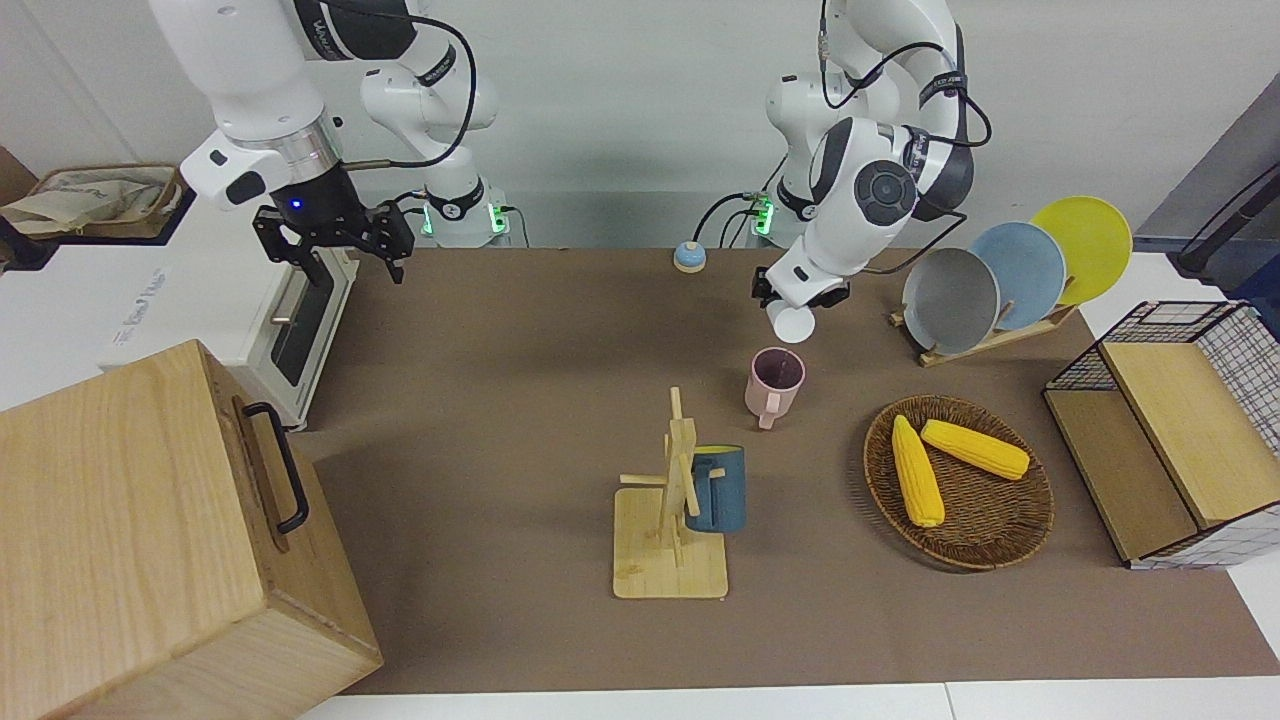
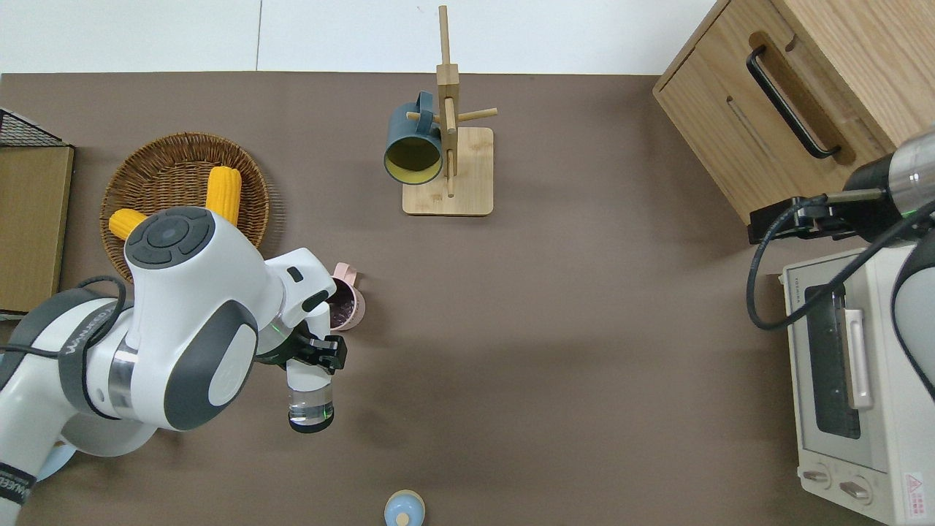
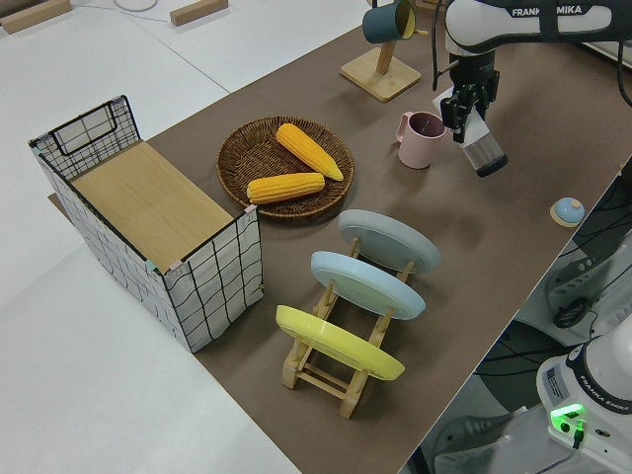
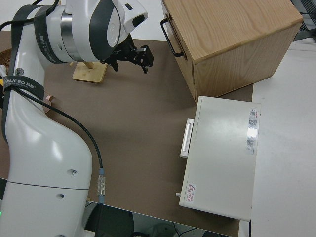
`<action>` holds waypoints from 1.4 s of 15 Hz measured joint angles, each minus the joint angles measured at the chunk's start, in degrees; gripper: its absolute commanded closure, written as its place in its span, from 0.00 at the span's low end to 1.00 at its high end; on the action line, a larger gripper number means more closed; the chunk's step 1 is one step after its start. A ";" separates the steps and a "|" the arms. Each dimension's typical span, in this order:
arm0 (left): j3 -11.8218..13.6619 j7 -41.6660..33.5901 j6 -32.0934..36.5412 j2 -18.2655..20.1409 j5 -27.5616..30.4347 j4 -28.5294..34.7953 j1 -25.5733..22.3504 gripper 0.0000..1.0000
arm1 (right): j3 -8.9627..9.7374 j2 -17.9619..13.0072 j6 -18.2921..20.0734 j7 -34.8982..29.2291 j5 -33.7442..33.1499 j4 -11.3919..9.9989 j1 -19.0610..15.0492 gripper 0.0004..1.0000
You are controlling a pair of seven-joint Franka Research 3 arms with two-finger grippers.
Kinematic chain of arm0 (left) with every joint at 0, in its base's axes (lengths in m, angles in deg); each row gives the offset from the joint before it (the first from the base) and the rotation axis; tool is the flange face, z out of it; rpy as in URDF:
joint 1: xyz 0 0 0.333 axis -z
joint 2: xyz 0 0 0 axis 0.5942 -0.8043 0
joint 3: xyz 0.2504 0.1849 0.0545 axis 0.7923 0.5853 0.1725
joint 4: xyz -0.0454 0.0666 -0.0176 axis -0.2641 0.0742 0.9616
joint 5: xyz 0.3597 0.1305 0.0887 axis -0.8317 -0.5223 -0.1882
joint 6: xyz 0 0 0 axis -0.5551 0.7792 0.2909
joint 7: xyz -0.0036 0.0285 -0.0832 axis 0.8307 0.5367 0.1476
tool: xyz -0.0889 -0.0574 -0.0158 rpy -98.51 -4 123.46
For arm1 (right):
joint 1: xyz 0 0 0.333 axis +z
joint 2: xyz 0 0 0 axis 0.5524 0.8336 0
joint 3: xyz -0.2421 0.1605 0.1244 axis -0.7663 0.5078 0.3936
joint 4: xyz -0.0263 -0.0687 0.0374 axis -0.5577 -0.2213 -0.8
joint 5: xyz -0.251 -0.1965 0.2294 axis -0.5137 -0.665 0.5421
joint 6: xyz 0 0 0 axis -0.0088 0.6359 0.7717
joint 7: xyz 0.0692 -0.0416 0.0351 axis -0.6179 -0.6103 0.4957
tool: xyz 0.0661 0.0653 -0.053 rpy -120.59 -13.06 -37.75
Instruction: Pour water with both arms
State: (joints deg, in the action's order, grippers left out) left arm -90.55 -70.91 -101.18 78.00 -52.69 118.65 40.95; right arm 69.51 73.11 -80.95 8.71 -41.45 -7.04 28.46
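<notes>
Four raised views sharing one table (image 1: 560,330)

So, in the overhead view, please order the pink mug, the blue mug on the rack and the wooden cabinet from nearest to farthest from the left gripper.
From the left gripper:
1. Pink mug, beside it.
2. Blue mug, on the rack.
3. Wooden cabinet, right arm's end.

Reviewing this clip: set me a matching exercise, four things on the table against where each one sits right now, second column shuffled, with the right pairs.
Things:
1. corn cobs
2. dark blue mug
3. clear bottle
4. pink mug

Places:
A. standing on the table mat, beside the wicker basket
B. in the left gripper, tipped on its side in the air
C. lying in the wicker basket
D. hanging on the wooden mug stand

Pairs: 1-C, 2-D, 3-B, 4-A
</notes>
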 measured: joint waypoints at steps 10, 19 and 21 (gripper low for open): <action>-0.05 0.23 -0.72 1.01 -0.01 -0.01 0.40 1.00 | 0.00 0.00 0.00 0.00 0.00 0.00 0.00 0.00; -0.28 0.21 -17.45 10.65 -0.15 13.37 1.15 1.00 | 0.00 0.00 0.00 0.00 0.00 0.00 0.00 0.00; -0.47 0.21 -21.76 12.93 -0.15 17.68 1.37 1.00 | 0.00 0.00 0.00 0.00 0.00 0.00 0.00 0.00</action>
State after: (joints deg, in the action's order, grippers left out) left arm -91.03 -70.69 -122.94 90.93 -52.84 136.32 42.32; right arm 69.51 73.11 -80.95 8.71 -41.45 -7.04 28.46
